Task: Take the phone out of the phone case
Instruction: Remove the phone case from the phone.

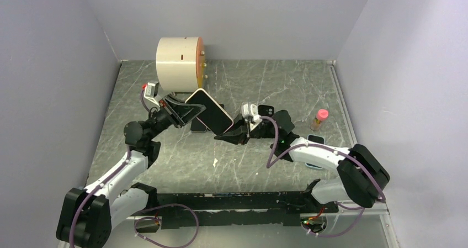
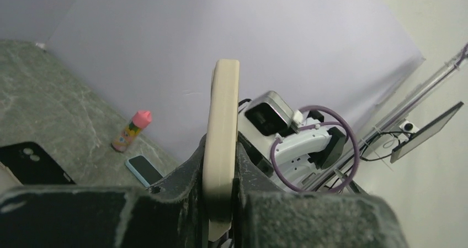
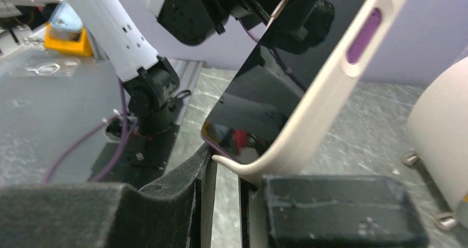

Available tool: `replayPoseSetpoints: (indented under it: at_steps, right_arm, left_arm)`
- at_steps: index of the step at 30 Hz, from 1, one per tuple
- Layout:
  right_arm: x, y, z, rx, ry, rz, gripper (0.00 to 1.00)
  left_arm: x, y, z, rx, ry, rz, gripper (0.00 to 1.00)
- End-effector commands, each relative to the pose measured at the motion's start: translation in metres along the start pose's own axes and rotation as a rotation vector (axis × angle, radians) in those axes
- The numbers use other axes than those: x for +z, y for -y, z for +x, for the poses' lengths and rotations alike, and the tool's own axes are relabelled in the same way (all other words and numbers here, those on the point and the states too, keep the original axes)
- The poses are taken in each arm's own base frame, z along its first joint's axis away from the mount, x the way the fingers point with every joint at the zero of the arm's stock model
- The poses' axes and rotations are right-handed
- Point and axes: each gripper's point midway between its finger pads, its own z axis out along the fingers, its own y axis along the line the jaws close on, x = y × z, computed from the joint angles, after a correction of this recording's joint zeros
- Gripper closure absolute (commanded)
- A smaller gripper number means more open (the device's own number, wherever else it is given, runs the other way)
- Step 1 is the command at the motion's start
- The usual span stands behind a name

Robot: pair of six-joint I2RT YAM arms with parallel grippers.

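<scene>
The black-screened phone (image 3: 259, 96) sits inside its cream, soft-looking phone case (image 3: 325, 88) and is held up off the grey marbled table (image 1: 259, 165), in the middle of it, between the two arms. Seen from above, its long axis runs on a slant from the far left down to the near right, with the screen tipped toward the right arm.

The left pincer (image 2: 221, 198) is clamped on the far-left part. Its two pads squeeze phone and case together through their thickness, so only the cream edge shows between them. The right pincer (image 3: 226, 201) sits at the opposite end, at the lowest near-right corner. Its jaws are drawn nearly together, and the curled cream lip of the case dips into the narrow gap, so it looks closed on that corner of the case rather than on the glass.

Both arms are already on the thing, so I'd say what matters next is the right one pulling that lip down and away along the slant.

Further out are a black empty case (image 1: 266, 110) flat on the table, a small pink-capped bottle (image 1: 320, 119), a pale blue handset (image 1: 315, 139) and a big cream drum (image 1: 177, 64) at the back.
</scene>
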Motion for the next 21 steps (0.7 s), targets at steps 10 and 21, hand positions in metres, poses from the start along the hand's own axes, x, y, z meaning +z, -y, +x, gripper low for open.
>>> replayPoseSetpoints:
  at_steps: [10,21]
  right_arm:
    - [0.000,0.026,-0.001,-0.263,-0.078,0.070,0.81]
    - [-0.032,0.015,0.017,-0.150,-0.162,0.103,0.56]
  left_arm:
    - [0.010,-0.015,-0.001,-0.098,-0.042,-0.060,0.98]
    - [0.007,0.000,0.003,0.085,-0.179,-0.031,0.97]
